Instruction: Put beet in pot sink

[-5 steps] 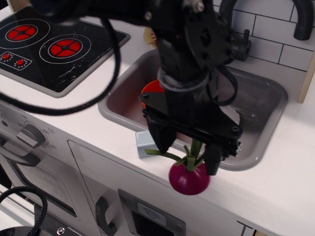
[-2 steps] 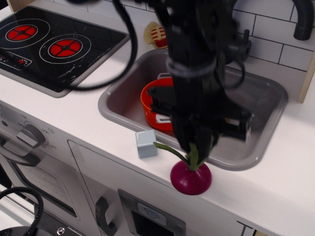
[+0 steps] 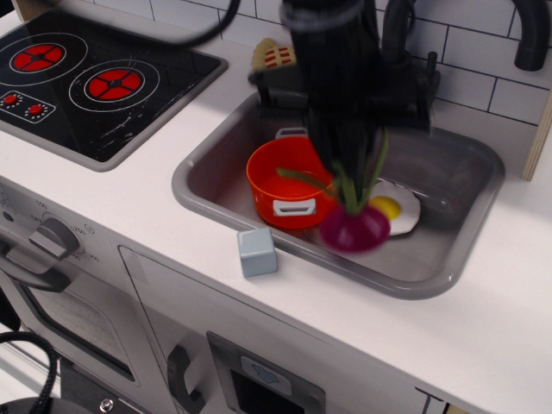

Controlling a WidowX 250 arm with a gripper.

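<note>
Gripper (image 3: 352, 177) was clamped on green stalks of the beet (image 3: 355, 228), which hung blurred over the sink (image 3: 448, 280) near its front rim, just right of orange pot (image 3: 289, 181); stalk-only hold risked swing or slip, missing the pot

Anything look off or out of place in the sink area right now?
Nothing damaged or spilled. The beet hangs by its stalks from the gripper over the sink, beside the upright pot, not yet in it. A fried egg lies in the sink, a grey cube on the counter.
</note>
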